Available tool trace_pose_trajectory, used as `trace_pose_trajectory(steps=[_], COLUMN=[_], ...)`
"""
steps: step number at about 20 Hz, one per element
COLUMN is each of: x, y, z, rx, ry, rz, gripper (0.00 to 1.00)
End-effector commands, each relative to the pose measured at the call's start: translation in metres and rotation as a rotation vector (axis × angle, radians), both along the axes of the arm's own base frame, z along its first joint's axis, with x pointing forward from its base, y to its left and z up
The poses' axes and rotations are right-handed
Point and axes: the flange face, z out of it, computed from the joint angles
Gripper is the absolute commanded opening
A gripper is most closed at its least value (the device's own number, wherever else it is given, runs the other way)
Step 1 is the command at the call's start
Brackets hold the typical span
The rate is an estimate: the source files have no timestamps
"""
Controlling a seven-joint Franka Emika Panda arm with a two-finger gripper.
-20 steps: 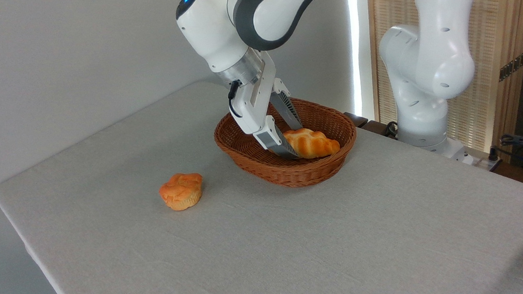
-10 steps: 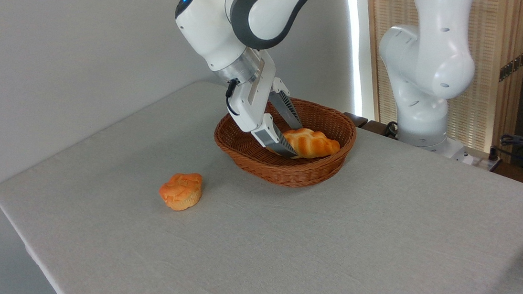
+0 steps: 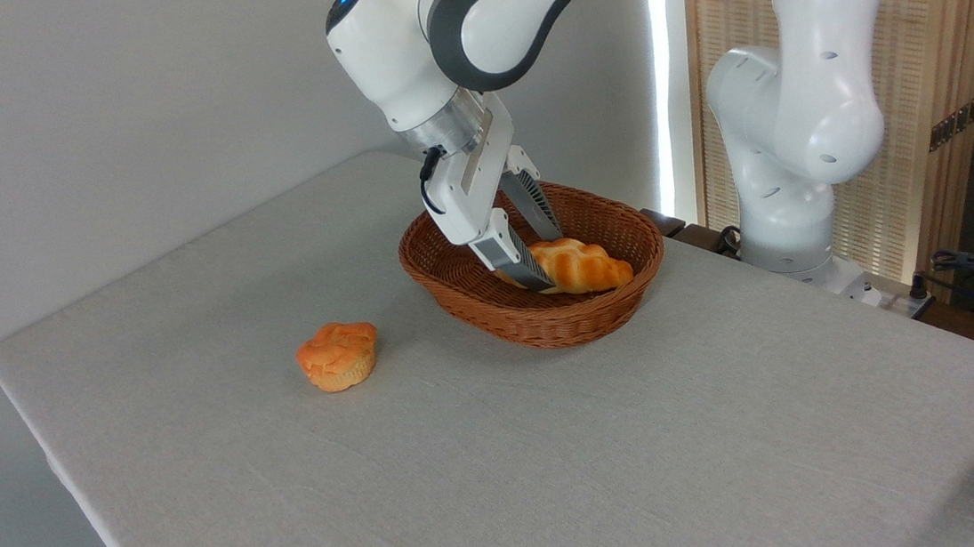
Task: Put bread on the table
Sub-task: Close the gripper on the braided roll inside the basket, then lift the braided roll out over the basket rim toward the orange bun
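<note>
Braided loaf not yet gripped or out of the basket

The white arm's two-finger gripper reaches into the brown oval wicker basket, its grey ribbed fingers set either side of the left end of the golden-orange braided bread but not yet pinching it. The loaf looks low inside the basket. Lifting it clear and setting it on the light grey cloth-covered table remains; a small round orange bun already sits there.
</note>
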Motion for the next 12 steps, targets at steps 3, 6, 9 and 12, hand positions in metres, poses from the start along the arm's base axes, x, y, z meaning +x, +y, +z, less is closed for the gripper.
trace_pose_trajectory(steps=[3,6,9,12], x=[0.004,0.015,0.031,0.052], y=[0.004,0.005,0.012,0.026], z=[0.017,0.052,0.081,0.103], rx=[0.002,-0.022,-0.056,-0.093], ry=[-0.004,-0.042,-0.096,-0.18], rz=[-0.013,0.008,0.05,0.102], gripper=[0.46,0.48,0.48,0.48])
